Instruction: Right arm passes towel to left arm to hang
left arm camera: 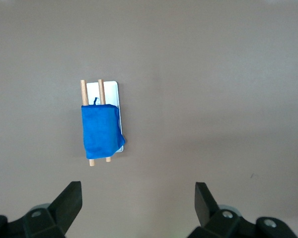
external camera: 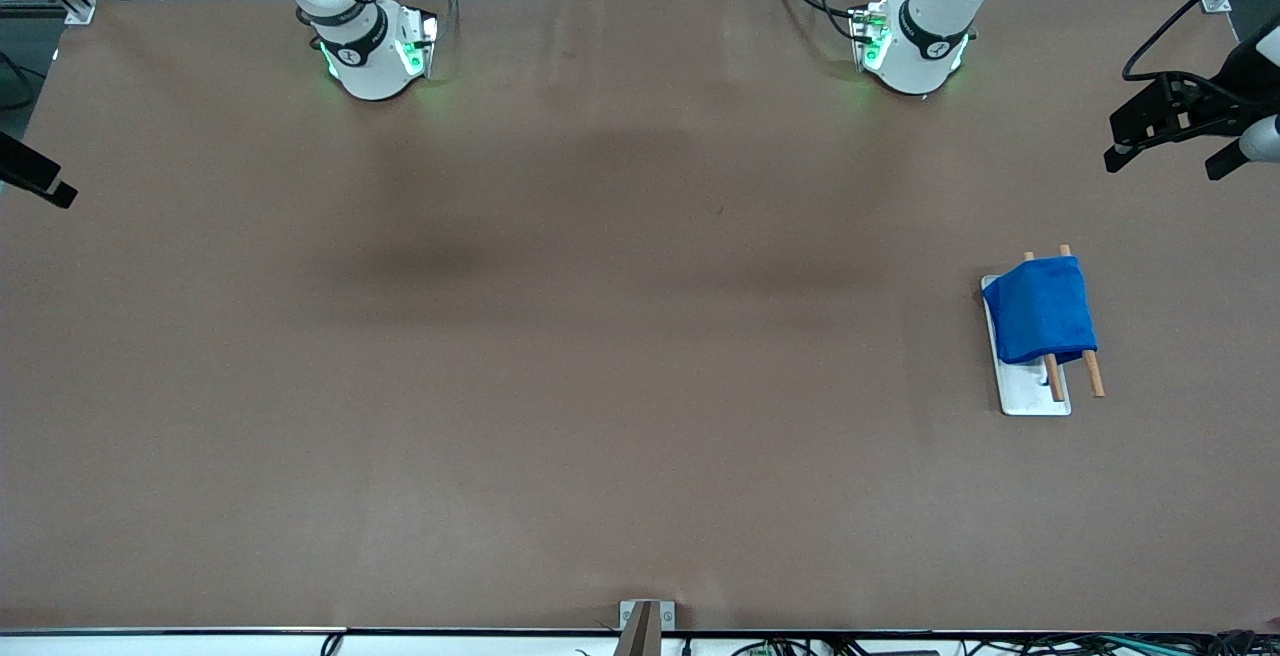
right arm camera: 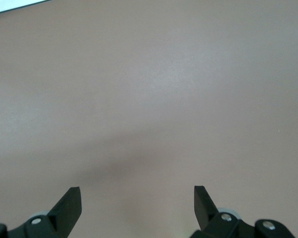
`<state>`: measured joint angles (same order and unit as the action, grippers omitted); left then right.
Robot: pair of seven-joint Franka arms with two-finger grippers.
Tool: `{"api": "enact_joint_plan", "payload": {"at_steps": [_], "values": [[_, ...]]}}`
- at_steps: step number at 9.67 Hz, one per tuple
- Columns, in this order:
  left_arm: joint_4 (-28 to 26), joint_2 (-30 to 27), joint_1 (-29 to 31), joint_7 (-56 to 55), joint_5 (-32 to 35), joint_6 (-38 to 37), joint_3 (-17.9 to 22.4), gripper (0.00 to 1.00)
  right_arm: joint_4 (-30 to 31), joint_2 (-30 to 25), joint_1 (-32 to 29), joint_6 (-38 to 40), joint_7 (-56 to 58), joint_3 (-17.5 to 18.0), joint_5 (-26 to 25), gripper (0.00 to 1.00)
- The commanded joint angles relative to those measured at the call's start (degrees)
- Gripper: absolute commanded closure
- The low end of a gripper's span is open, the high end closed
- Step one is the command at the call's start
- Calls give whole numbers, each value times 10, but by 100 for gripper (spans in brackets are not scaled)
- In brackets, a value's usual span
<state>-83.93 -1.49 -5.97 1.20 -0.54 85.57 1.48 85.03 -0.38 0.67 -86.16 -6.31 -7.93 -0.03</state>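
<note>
Nearest the camera, a flat white rack base [external camera: 1030,391] carries two wooden dowels [external camera: 1092,372], soft royal-blue towel [external camera: 1040,318] draped over them, toward the left arm's end. Left gripper [left arm camera: 139,201] hangs high above the brown table [external camera: 600,336], fingers spread, empty. Right gripper [right arm camera: 137,201] likewise gapes over bare tabletop.

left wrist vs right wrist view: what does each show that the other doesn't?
Left wrist only: the towel draped over the two wooden rods of the white-based rack, its small loop showing at one edge, and nothing gripping it. The left gripper hangs above the table with the rack ahead of it.

Right wrist only: nothing but bare brown table under the right gripper, plus a sliver of pale edge in one corner.

Both: open jaws holding nothing, over the same brown tabletop.
</note>
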Motion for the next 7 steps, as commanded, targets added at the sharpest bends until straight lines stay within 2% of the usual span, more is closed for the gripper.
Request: {"api": "enact_joint_plan", "payload": {"at_steps": [1,4,7], "values": [[-32,-5,24,0,10,13,-33,0,-4,1,-5,0,-11,6,0,0],[-41,-6,41,-2,-25,24,-35,0,-5,2,-5,-1,-11,6,0,0],[-43,-5,40,-2,-27,25,-34,0,-5,2,-5,-3,-11,6,0,0]]}}
